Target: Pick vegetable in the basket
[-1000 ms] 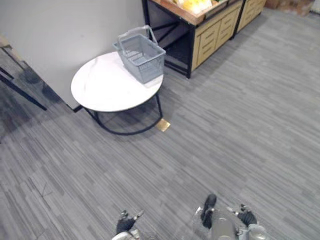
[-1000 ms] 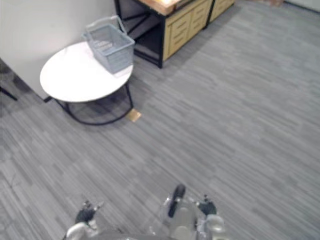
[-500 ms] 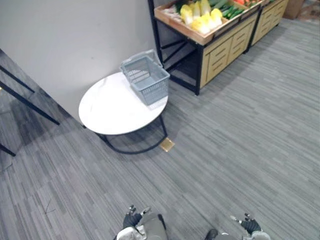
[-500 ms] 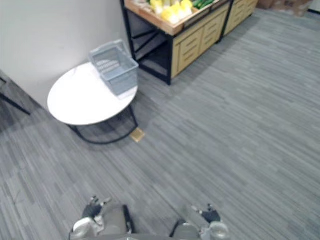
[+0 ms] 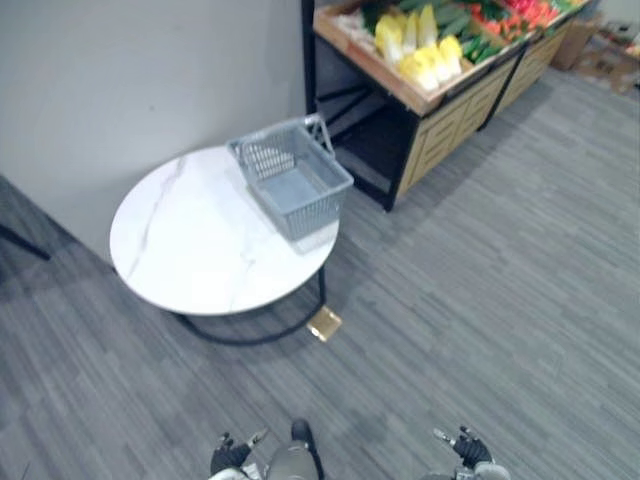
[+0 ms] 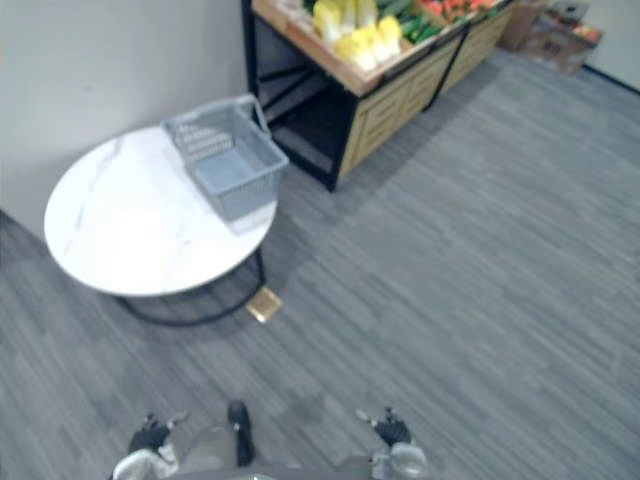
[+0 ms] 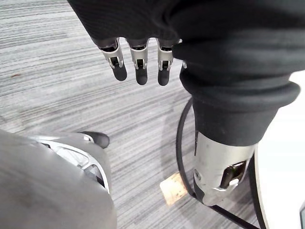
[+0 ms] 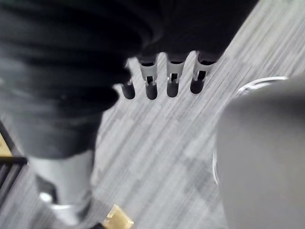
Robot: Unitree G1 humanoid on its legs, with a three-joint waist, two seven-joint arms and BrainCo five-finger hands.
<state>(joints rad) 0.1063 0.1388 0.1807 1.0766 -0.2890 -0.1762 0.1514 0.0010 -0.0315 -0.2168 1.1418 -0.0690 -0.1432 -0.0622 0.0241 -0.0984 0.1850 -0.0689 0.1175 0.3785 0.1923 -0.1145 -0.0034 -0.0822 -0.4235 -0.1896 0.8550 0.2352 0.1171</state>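
Grey striped floor is laid wide across the room, and at the far right a wooden stand with drawers is set by the wall. Left of it a round white table is seen. On its right edge a grey basket is stood, empty as far as can be told, its long axis run from far to near. Vegetables, yellow heads with green and red ones beyond, are piled on top of the stand, well apart from both hands. The left hand and the right hand are hung low at the near edge. In the wrist views both are shown with fingers straight, and nothing is held. The vegetables are placed far and to the right, so the right hand is judged the nearer. A walk forward is called for before any reach can be made.
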